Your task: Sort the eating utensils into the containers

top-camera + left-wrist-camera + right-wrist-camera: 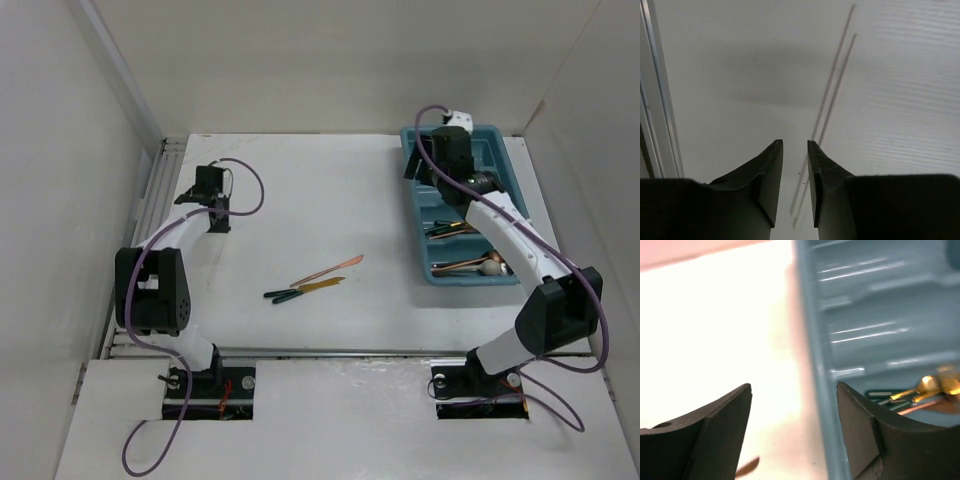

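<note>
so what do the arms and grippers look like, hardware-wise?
The left arm and right arm have white links with black joint housings; a purple cable loops along each. The left gripper and right gripper each have two dark wedge-shaped fingers.

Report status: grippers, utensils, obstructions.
Left gripper narrowly open, empty, over white table. Right gripper wide open, empty, above teal plastic cutlery tray edge. Slim copper utensil, two green-handled gold utensils loose mid-table. Nothing blocking.

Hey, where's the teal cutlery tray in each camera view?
Top external: the teal tray sits upper right.
Left wrist: not in it, mostly white table.
Right wrist: it fills the right half.
Shared landmark: gold utensils lying in the tray, top and right wrist views.
</note>
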